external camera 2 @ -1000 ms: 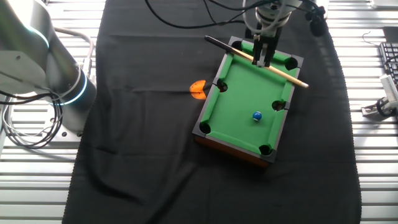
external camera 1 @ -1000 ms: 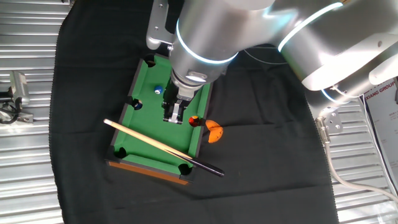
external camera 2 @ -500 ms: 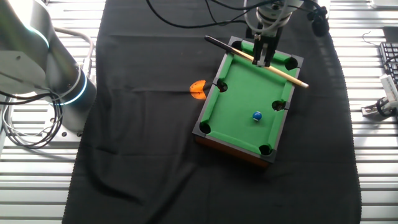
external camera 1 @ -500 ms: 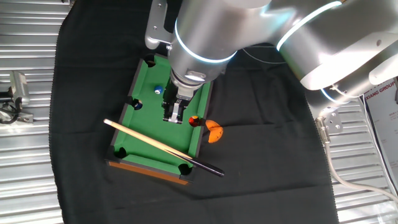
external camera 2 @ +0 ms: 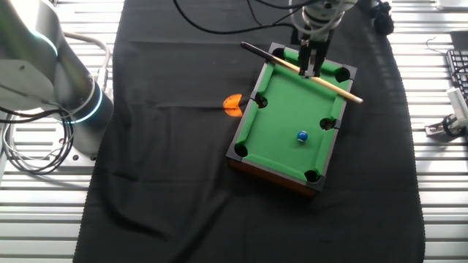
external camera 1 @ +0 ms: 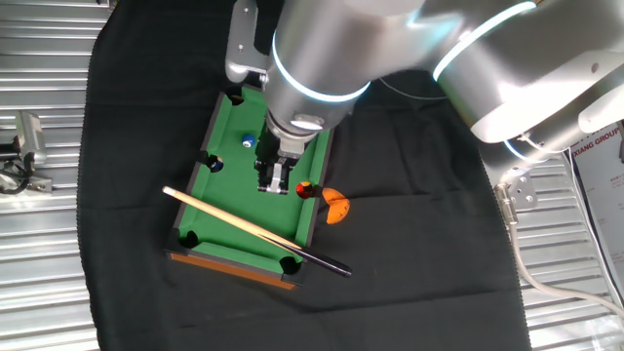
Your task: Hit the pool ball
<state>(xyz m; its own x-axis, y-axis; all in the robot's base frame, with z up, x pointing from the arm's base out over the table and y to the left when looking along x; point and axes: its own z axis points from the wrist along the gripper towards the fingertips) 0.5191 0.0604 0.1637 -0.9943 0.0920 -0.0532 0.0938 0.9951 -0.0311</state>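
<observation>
The pool ball (external camera 1: 248,140) is tiny and light blue and rests on the felt of the toy green pool table (external camera 1: 231,200). In the other fixed view the ball (external camera 2: 302,136) lies near the right side pocket of the table (external camera 2: 281,142). A wooden cue stick (external camera 1: 244,226) lies across the table's rails at the end away from the ball, and it also shows in the other fixed view (external camera 2: 333,85). My gripper (external camera 1: 271,181) hangs above the table between ball and cue, fingers pointing down, closed and holding nothing. In the other fixed view the gripper (external camera 2: 311,70) appears over the cue.
A red-and-black ball (external camera 1: 305,189) sits by the side rail. A darker blue ball (external camera 1: 216,164) is at the opposite side pocket. An orange object (external camera 1: 336,207) lies on the black cloth (external camera 1: 419,214) beside the table, also visible in the other view (external camera 2: 233,104). Ribbed metal surrounds the cloth.
The gripper and wrist have shifted very slightly above the cue. The balls and the cue have not moved.
</observation>
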